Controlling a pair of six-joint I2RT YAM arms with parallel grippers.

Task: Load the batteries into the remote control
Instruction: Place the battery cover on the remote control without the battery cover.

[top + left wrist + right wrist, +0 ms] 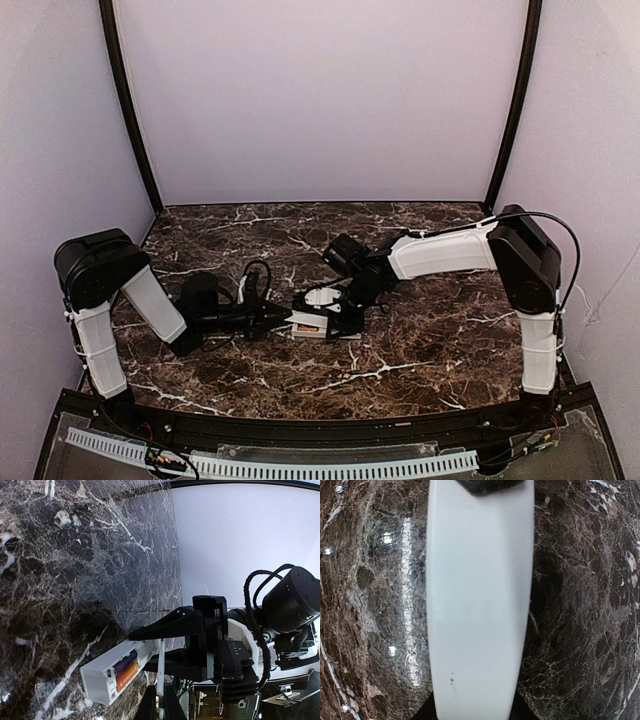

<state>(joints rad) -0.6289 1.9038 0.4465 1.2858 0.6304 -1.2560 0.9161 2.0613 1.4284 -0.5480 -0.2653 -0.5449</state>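
The white remote control (pixel 312 328) lies low over the marble table, mid-front. Its open compartment (pixel 125 669) holds two batteries side by side, one purple (pixel 124 660) and one orange (pixel 128 675). My right gripper (pixel 335 316) comes in from the right and is shut on the remote's sides. In the right wrist view the remote (pixel 480 605) fills the gap of that gripper (pixel 472 711). My left gripper (pixel 278 319) is shut on a thin white cover strip (pixel 161 672). It holds the strip roughly flat just above the compartment.
White walls close the back and both sides, with black poles (pixel 125 100) at the corners. The right arm's wrist and black cable loops (pixel 260 595) hang close behind the remote. A perforated white rail (pixel 270 465) runs along the near edge.
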